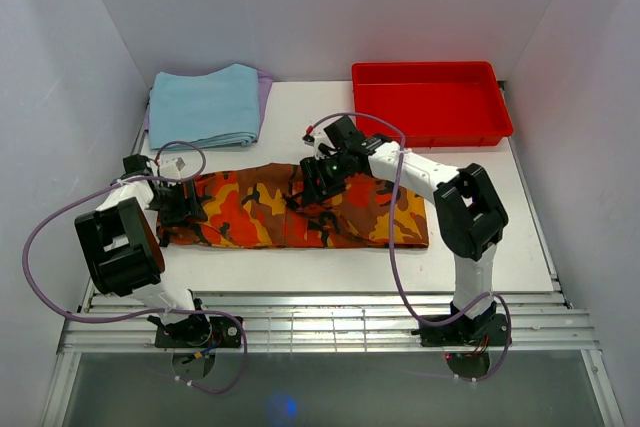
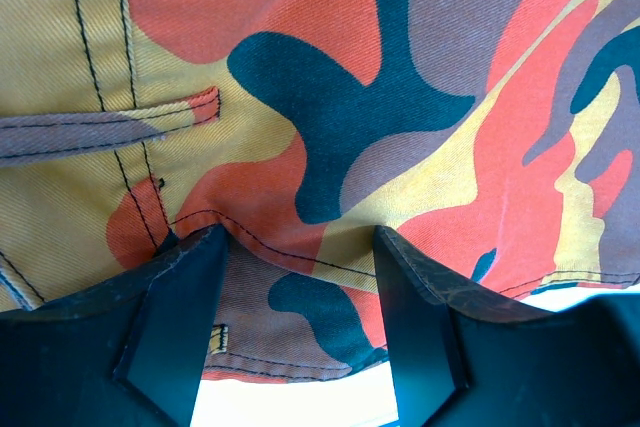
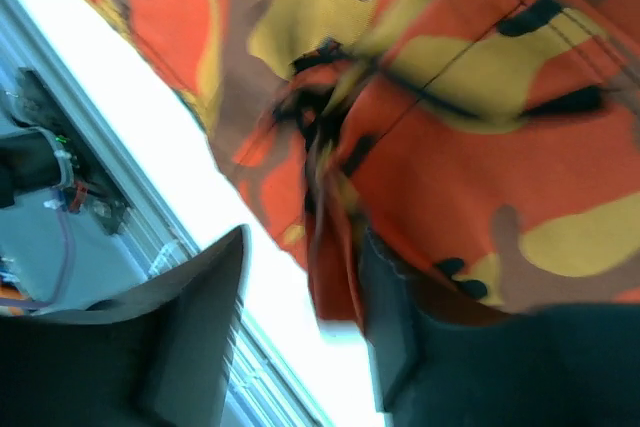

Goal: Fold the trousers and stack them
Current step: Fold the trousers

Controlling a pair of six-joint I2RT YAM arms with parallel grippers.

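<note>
The camouflage trousers [image 1: 260, 212] lie folded in a long band across the middle of the table. My left gripper [image 1: 183, 205] is low over their left end. In the left wrist view it [image 2: 300, 247] stands open, and the stitched edge of the trousers [image 2: 330, 97] lies between and beyond the fingers. My right gripper [image 1: 318, 185] is over the middle of the band. Its jaws [image 3: 303, 247] are apart in the right wrist view. A bunched fold of the trousers [image 3: 450, 147] hangs against the right finger [image 3: 400, 337], and the picture is blurred.
A folded light blue cloth [image 1: 205, 105] lies at the back left. A red plastic tray [image 1: 430, 132] stands at the back right with nothing in it. Metal rails [image 1: 320, 322] run along the near table edge. White walls close in on three sides.
</note>
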